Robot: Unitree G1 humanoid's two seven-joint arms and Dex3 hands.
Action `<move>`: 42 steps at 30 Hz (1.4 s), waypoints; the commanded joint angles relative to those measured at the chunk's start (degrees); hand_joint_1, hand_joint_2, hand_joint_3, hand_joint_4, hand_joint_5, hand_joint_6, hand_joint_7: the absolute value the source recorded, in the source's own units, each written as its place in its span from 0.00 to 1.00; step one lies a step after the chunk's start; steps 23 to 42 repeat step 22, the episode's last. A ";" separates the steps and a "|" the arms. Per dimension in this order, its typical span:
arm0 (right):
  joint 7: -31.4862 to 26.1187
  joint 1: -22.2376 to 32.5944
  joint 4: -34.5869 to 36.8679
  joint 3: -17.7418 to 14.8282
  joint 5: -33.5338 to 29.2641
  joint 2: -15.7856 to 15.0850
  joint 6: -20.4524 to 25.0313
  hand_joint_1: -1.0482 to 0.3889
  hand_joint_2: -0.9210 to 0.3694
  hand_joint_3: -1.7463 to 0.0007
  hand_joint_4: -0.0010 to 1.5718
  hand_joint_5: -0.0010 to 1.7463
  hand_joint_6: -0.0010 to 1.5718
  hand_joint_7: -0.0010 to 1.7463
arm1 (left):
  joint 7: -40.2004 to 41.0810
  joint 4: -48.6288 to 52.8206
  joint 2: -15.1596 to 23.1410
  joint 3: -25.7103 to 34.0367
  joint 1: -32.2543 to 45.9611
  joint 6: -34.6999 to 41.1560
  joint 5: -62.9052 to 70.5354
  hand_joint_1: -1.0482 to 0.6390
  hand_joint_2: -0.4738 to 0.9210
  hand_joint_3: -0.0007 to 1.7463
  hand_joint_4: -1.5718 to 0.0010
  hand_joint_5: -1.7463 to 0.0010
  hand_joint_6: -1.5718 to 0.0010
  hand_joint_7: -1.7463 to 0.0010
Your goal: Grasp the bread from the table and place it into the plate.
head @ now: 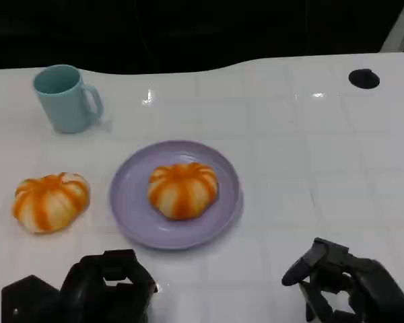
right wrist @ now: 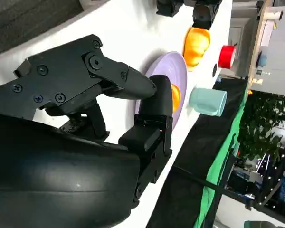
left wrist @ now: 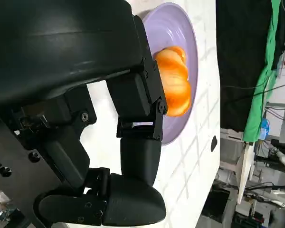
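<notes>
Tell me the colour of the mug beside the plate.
Light teal mug, clearest in the head view.

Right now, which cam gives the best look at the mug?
Head view: the light blue mug stands whole and upright on the table, behind the purple plate, handle clear. The right wrist view shows it small and turned sideways, beyond the plate, past the right hand. I can't make it out in the left wrist view.

Both hands are low at the near edge of the table and hold nothing. The left hand (head: 108, 286) has its fingers curled in toward the palm. The right hand (head: 343, 282) has its fingers bent downward, apart from the thumb.
</notes>
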 commanded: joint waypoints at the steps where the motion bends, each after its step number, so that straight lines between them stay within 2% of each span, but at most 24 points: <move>1: 0.46 0.45 0.26 -1.25 1.70 0.53 0.47 0.45 0.13 0.55 0.48 1.00 0.46 0.81 | 0.05 -0.25 0.61 0.34 0.42 -0.03 -0.59 0.00 0.65 0.57 0.00 0.29 0.10 0.52; 8: 1.24 -0.41 1.95 -1.99 1.81 1.32 0.17 0.45 0.13 0.55 0.47 1.00 0.46 0.80 | 0.01 0.61 0.67 0.48 -0.15 -0.47 -0.44 0.00 0.64 0.58 0.00 0.30 0.10 0.52; 19: 1.99 -2.69 5.10 -2.39 1.82 3.18 -1.50 0.45 0.15 0.56 0.49 0.95 0.51 0.67 | -0.81 2.47 1.40 1.37 -1.51 -0.70 -0.89 0.00 0.64 0.57 0.00 0.30 0.09 0.52; 42: 2.10 -2.90 5.56 -2.37 2.24 3.85 -1.39 0.46 0.15 0.56 0.49 0.95 0.51 0.66 | -1.10 2.77 1.78 1.64 -1.63 -0.91 -0.74 0.00 0.65 0.57 0.00 0.30 0.09 0.52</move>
